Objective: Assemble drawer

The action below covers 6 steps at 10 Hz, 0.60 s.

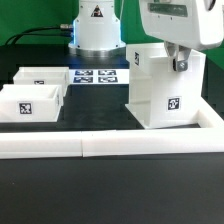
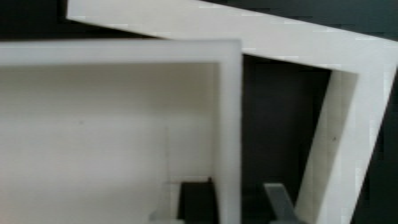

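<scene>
Pinching tight on a thin white wall, the two fingers (image 2: pixel 199 203) of the gripper (image 2: pixel 237 200) are clenched with barely any gap between them. In the wrist view, one dark pad and one grey pad sit on either side of a narrow upright edge of the box shell (image 2: pixel 111 130). From across the room the gripper (image 1: pixel 180 63) is at the top of the box shell (image 1: pixel 158 95), at the middle of its near wall's top edge, with the arm's white housing just above.

The shell stands tall on the black table (image 1: pixel 100 120), on the exterior view's right and toward the near side. One black-and-white tag shows low on its right-hand face and another small one high on its far-left corner. The wrist view is filled with pale panel, dark hollow and a slanting white rim, and I cannot tell which face is which.

On the exterior view's left sit the two trays. The near tray (image 1: pixel 27 108) shows a tag on its front wall, and the far tray (image 1: pixel 40 70) is just behind it, the two close together. Between the trays and the shell, further back, the marker board (image 1: pixel 96 77) lies flat at the foot of the robot base (image 1: pixel 96 30). Along the near edge runs the long low border wall (image 1: pixel 110 146) — nothing touches it.
</scene>
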Available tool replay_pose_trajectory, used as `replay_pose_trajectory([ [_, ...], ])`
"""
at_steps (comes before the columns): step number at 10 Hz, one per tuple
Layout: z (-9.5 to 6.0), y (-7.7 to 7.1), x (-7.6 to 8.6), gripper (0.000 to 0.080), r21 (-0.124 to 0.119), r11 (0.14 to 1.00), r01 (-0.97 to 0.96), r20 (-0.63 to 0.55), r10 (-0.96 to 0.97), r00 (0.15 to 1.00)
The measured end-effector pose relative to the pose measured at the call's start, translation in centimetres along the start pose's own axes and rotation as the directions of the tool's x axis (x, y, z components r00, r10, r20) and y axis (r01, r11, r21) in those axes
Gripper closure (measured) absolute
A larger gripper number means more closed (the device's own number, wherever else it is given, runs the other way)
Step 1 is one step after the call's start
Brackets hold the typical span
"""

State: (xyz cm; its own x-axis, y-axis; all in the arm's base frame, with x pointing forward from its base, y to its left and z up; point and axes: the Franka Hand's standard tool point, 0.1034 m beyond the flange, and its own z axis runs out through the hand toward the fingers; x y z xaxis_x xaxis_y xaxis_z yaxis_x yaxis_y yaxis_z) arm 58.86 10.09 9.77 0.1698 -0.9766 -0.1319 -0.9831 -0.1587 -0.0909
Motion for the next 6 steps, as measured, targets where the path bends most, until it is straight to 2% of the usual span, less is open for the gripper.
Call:
replay_pose_trajectory([
  [2,0.1,-2.1,0.6,0.076,0.013,1.0,-0.027,0.012,0.027,1.0],
  [4,0.2,-4.5,0.7,0.076,0.008,0.998,-0.066,0.021,0.066,0.998],
  [5,0.3,-5.8,1.0,0.076,0.017,0.997,-0.077,0.021,0.076,0.997],
  [6,0.4,-6.4,1.1,0.076,0.007,0.996,-0.087,0.024,0.087,0.996],
])
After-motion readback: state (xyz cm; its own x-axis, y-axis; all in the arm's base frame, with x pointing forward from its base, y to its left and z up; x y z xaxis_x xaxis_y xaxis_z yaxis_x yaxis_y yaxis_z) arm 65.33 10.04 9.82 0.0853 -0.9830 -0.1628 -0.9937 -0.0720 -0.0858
